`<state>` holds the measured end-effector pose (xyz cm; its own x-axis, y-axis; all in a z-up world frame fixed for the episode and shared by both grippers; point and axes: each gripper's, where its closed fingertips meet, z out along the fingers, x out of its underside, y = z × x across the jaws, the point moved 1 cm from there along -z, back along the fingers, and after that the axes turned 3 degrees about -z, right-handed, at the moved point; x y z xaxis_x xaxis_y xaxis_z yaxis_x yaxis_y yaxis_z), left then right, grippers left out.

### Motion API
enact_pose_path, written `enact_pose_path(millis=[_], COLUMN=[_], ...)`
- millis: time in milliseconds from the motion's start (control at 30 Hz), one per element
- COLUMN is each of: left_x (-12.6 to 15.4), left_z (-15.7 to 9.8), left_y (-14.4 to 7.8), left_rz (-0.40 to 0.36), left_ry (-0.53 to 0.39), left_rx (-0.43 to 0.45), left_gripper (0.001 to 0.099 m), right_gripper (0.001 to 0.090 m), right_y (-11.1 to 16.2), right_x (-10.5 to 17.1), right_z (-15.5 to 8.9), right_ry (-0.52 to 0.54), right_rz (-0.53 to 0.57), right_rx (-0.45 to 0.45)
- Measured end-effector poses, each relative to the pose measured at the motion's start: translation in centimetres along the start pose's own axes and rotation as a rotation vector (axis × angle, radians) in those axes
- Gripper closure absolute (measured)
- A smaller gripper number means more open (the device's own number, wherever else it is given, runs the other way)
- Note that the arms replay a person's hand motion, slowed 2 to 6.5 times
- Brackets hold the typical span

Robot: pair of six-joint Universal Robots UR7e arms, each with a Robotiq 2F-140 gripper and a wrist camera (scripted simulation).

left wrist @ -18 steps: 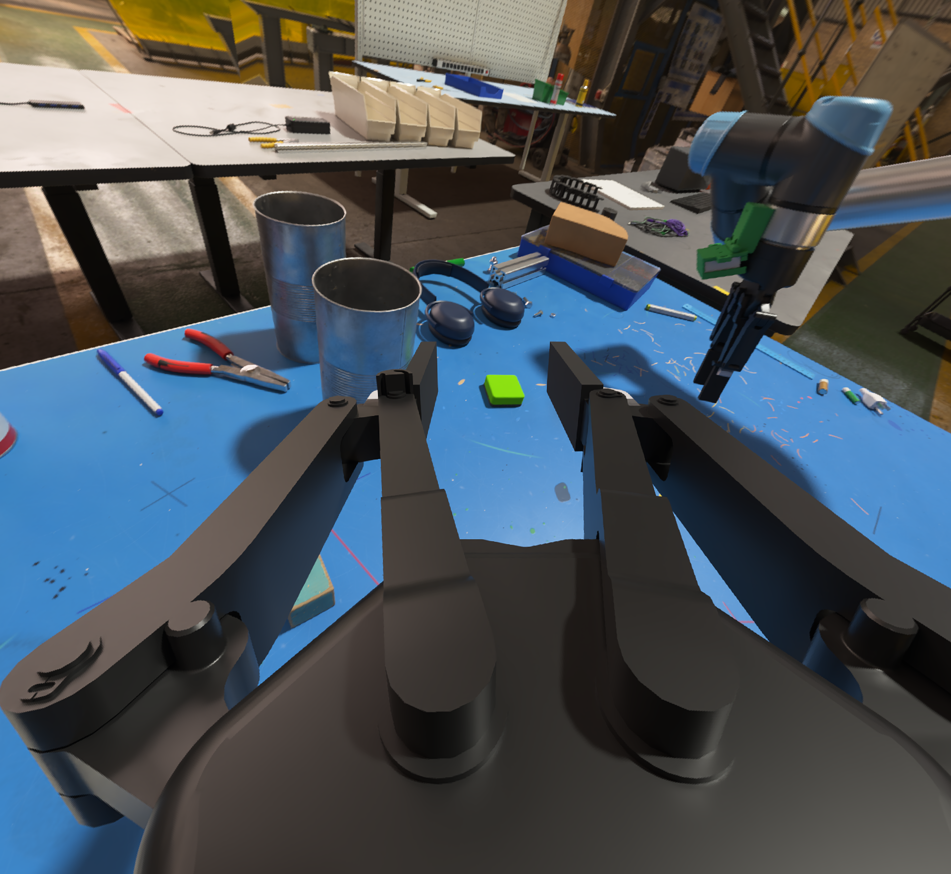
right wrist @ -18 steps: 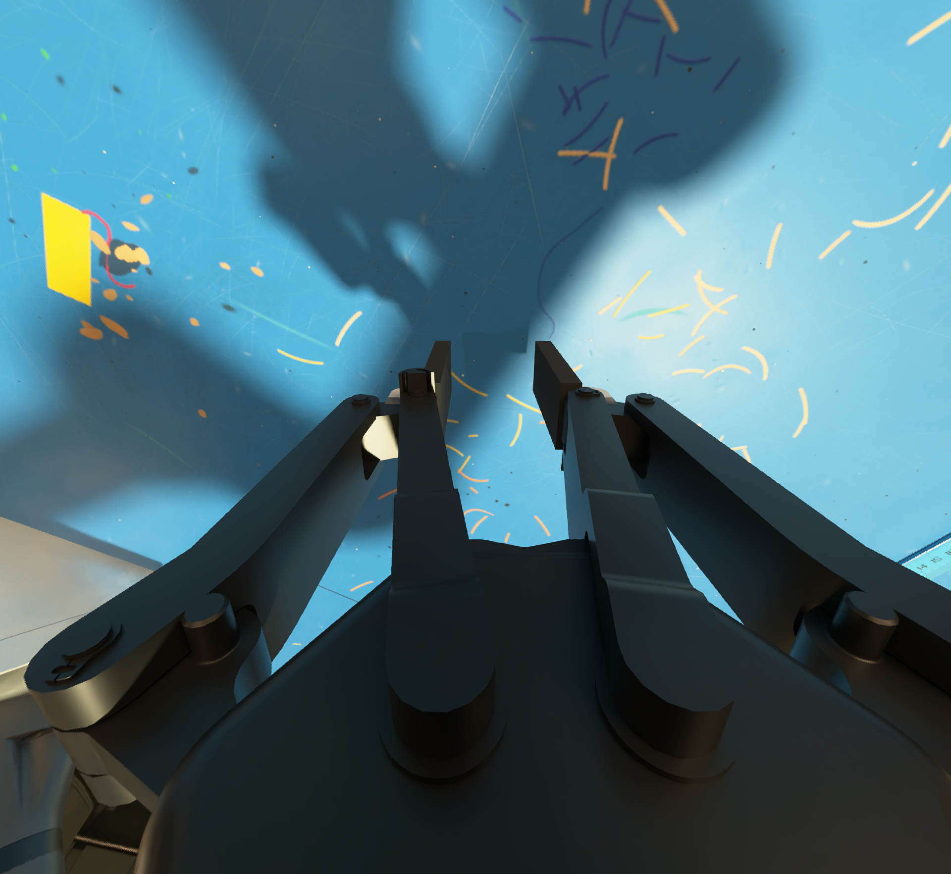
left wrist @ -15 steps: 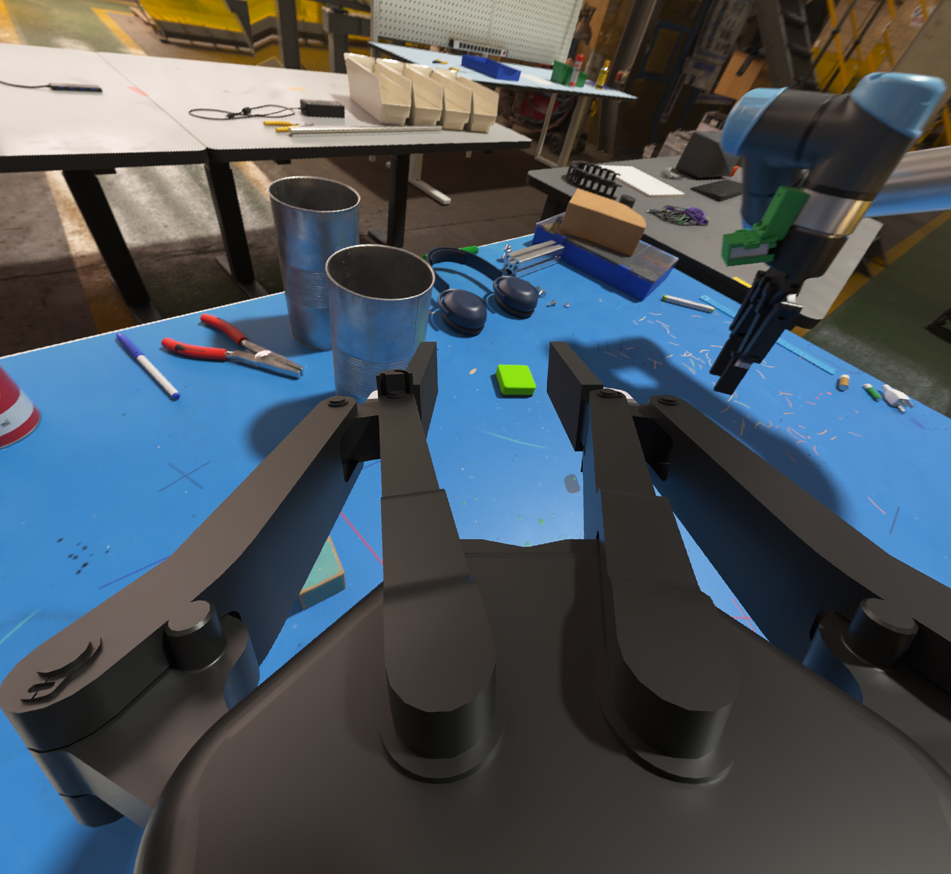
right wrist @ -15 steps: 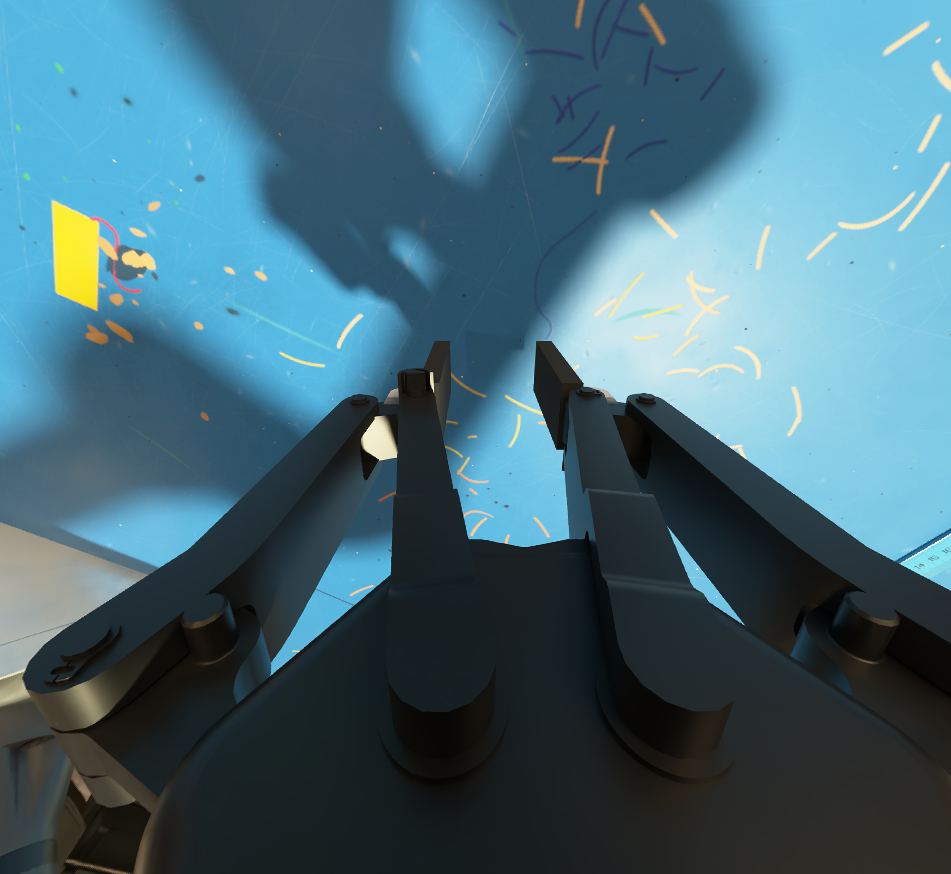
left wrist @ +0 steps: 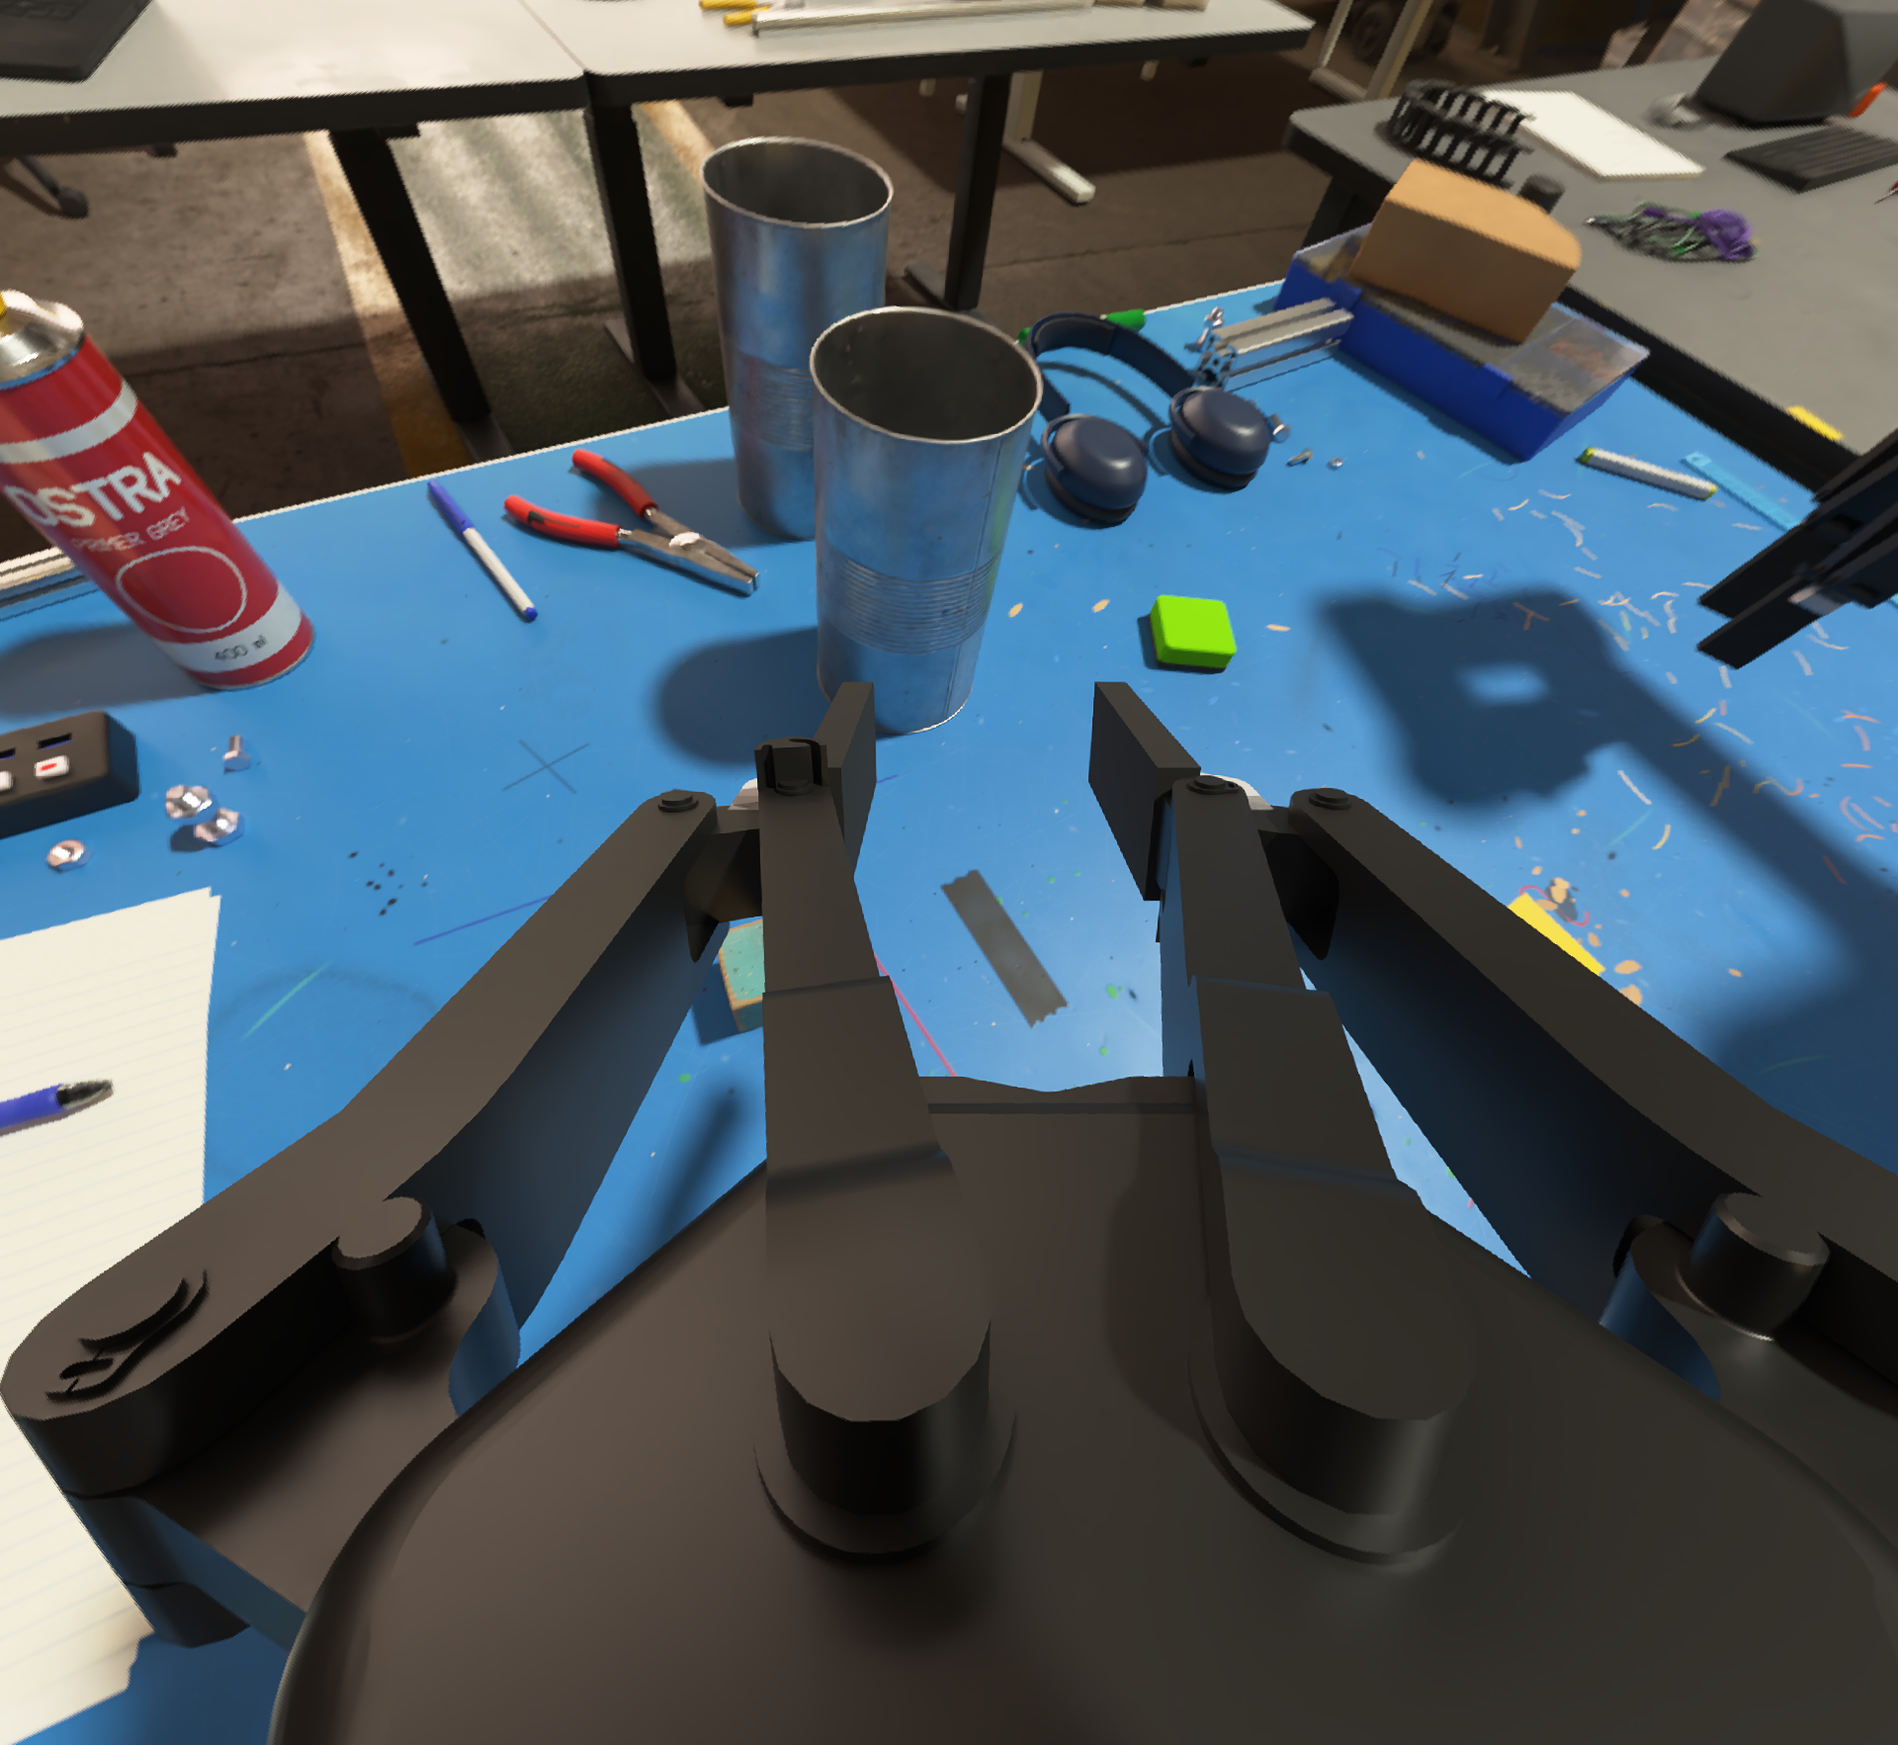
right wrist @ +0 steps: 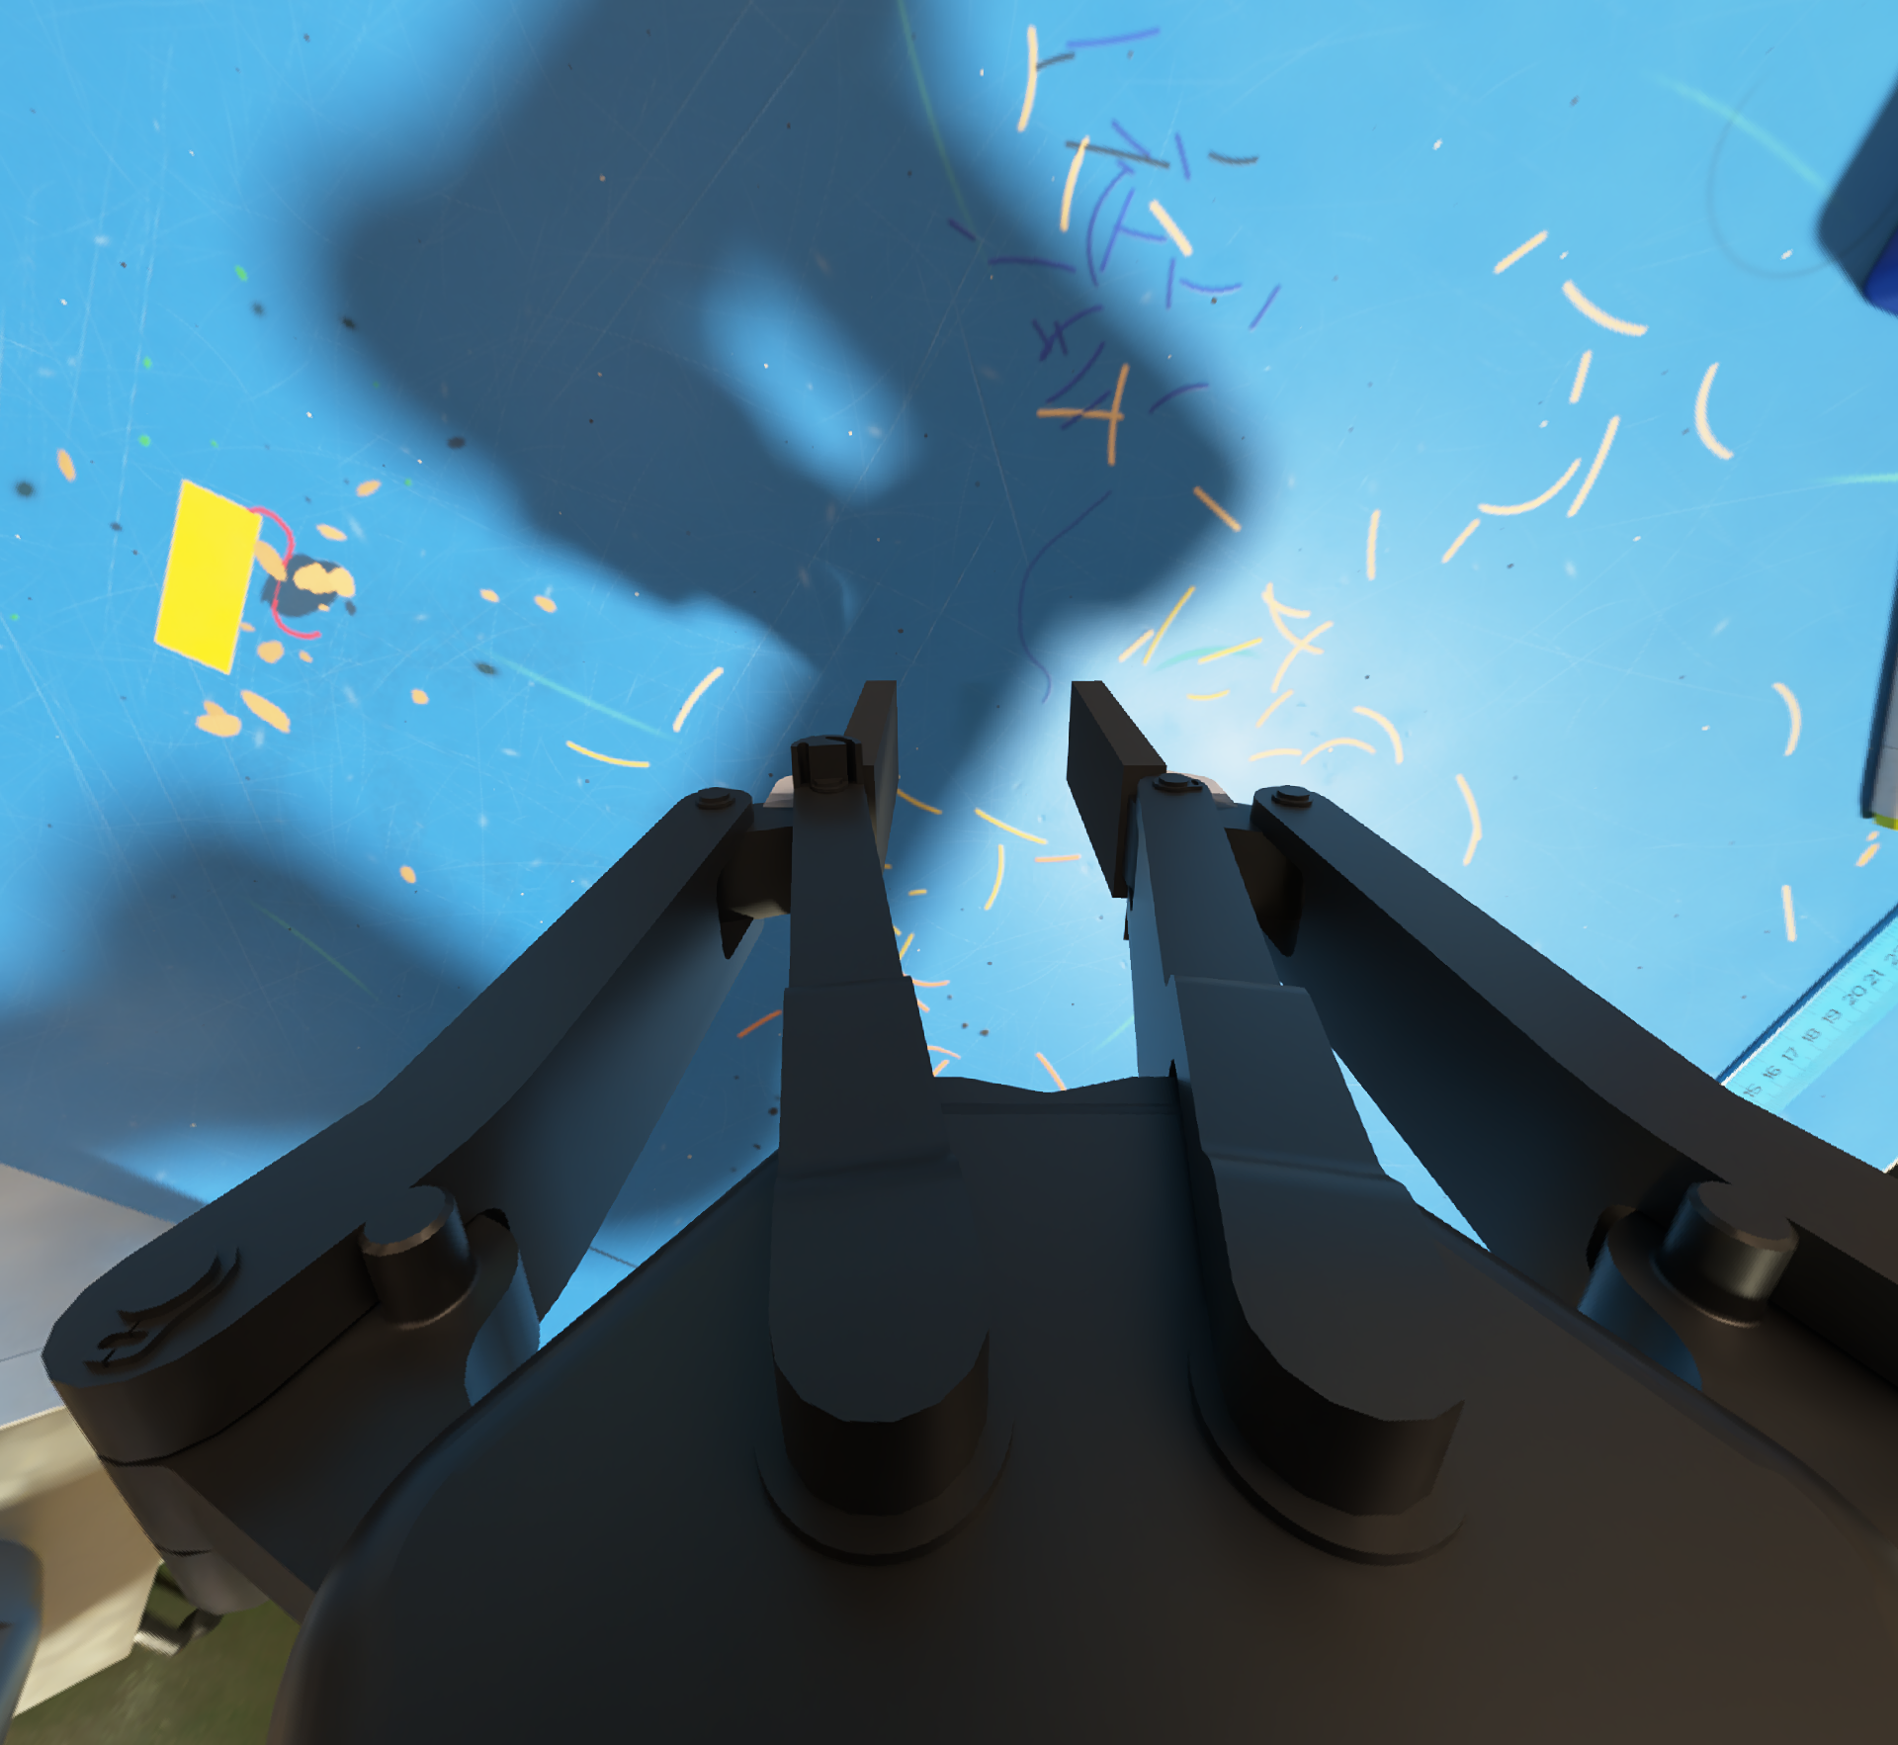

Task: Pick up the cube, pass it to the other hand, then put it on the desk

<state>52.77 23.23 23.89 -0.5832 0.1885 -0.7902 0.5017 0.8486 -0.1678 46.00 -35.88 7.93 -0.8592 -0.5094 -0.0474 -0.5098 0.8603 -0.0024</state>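
Green cube (left wrist: 1191, 632) w/ bare desk (left wrist: 1284, 874) around

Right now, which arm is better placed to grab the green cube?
Left, probably. The left gripper is open and the green cube lies on the blue desk just ahead, slightly to one side. The right gripper is open too, but its view shows no cube.

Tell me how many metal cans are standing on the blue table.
2. The nearer metal can stands just ahead of the left pincer; the taller one stands right behind it, near the table's far edge. None seems hidden.
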Motion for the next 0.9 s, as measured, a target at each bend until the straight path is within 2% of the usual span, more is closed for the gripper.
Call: enact_pose_path(millis=[333,633,900], left_x=[1.5,2.9,4.0], left_z=[1.4,2.9,4.4], left_y=[1.9,3.5,4.4], left_rz=[-0.043,-0.106,-0.123], left_ry=[0.109,0.206,0.281], left_rx=[-0.092,-0.162,-0.198], left_gripper=[0.045,0.0465,0.0465], right_gripper=[0.0458,0.0459,0.0463], right_y=[-0.4,-0.2,-0.2], right_x=[-1.0,-1.9,-2.8], right_z=[-2.6,-4.9,-6.5], right_ry=[-0.135,-0.246,-0.328], right_rz=[-0.039,-0.067,-0.09], right_rx=[0.1,0.151,0.208])
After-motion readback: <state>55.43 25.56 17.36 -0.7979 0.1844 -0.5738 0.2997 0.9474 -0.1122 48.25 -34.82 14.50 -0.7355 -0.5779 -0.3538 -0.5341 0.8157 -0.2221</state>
